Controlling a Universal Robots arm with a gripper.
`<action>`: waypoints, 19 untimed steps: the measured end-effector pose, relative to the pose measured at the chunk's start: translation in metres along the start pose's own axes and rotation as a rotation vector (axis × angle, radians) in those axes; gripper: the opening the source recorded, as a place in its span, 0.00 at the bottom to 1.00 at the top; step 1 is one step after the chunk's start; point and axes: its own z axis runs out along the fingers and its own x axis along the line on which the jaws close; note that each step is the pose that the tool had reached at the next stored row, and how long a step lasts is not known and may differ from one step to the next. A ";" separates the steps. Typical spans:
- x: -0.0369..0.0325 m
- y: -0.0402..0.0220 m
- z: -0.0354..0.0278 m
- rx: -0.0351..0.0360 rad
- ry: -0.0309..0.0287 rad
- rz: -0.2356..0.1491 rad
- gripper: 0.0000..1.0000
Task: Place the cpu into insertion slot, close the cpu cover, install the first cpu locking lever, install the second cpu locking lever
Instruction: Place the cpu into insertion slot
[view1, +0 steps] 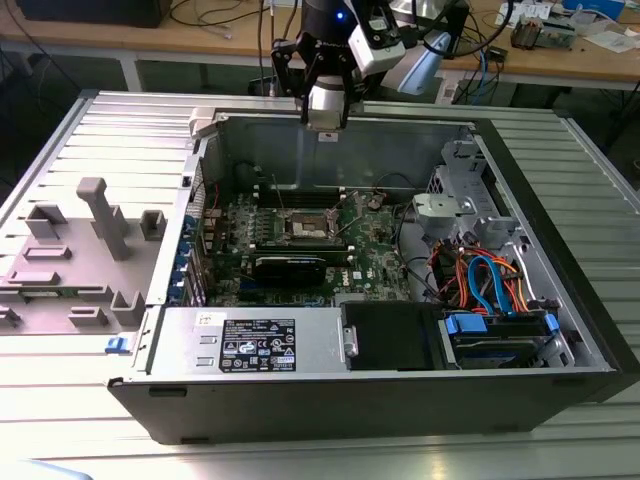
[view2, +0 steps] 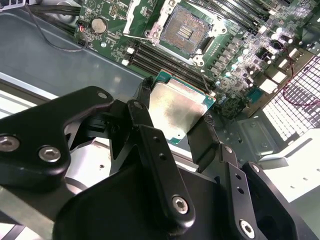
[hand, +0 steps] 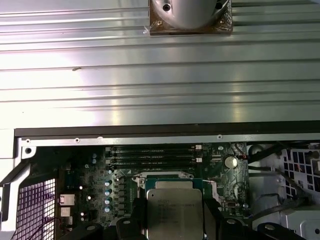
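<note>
Ribbed metal tabletop (view1: 60, 130) carries a grey fixture (view1: 95, 235) at the exterior view's left and the open computer case (view1: 330, 395) mid-frame. At upper centre, the gripper (view1: 325, 108) hangs above the case's rear wall, pinching the cpu (view2: 177, 112) by two edges, well apart from the uncovered insertion slot (view2: 182, 31). Likely hazards are the chip slipping or tilting in that hold, or arriving rotated and bending the socket's contacts.

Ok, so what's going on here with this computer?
The robot's gripper is shut on the cpu, pinching it by its edges between two black fingers. It holds the chip in the air above an open computer case. The insertion slot is empty, its pin field bare, so the cpu is not yet seated.
</note>
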 end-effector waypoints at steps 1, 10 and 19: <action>0.0000 0.0000 0.0003 -0.0001 0.0000 0.000 0.55; 0.0003 -0.0003 0.0026 0.0001 0.0000 0.000 0.55; 0.0004 -0.0005 0.0044 0.0001 0.0000 0.000 0.55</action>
